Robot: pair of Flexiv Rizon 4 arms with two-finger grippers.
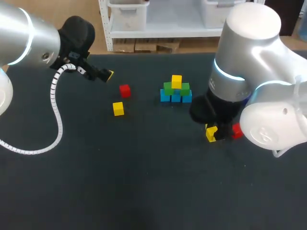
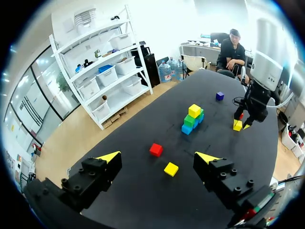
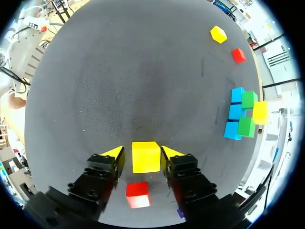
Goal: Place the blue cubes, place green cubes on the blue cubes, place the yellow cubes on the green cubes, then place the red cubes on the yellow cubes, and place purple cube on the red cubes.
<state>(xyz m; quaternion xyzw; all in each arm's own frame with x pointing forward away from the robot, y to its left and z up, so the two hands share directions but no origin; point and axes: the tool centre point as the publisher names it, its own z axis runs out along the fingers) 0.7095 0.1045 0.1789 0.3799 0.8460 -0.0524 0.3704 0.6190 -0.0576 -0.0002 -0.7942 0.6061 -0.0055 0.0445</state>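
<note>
A pyramid stands mid-table: three blue cubes in a row, two green cubes on them, and one yellow cube on top. My right gripper is low at the table, to the right of the pyramid. Its fingers stand open around a yellow cube. A red cube lies just under its wrist. Left of the pyramid lie a loose red cube and a yellow cube. My left gripper hangs open above the far left, with nothing in it.
A purple cube sits alone past the pyramid, towards the table's right edge. A white coiled cable hangs from the left arm over the left part of the dark table.
</note>
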